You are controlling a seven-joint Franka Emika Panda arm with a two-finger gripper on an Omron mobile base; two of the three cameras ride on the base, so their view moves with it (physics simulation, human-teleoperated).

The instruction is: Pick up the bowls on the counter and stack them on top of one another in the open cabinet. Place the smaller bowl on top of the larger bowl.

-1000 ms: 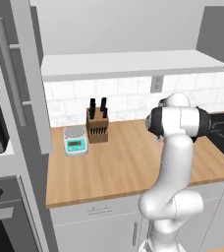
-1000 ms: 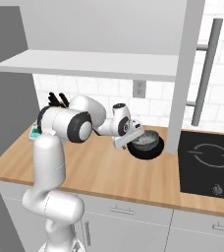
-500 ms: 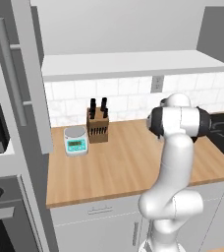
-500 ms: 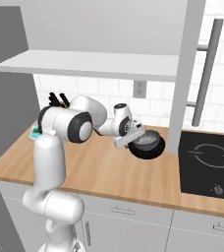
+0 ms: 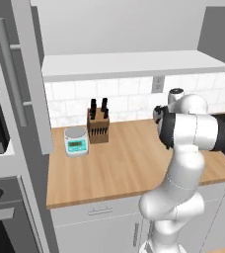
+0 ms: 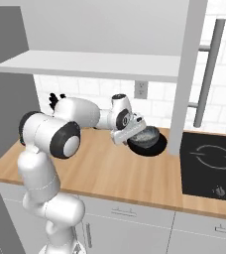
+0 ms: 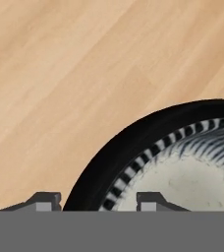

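bowl (image 6: 147, 139) on counter (image 5: 129, 160) | tool (image 7: 94, 202) fingertips astride its rim, grip undeterminable | speckled inside clearest from hand camera

No text, label or number can be read; the kitchen scale (image 5: 76, 141) display on the counter (image 5: 119, 163) is too blurred.

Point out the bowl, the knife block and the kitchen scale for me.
bowl (image 6: 147, 137), right base view, on its pale speckled inside.
knife block (image 5: 98, 129), left base view, on the wooden front face.
kitchen scale (image 5: 76, 141), left base view, on its white body above the display.
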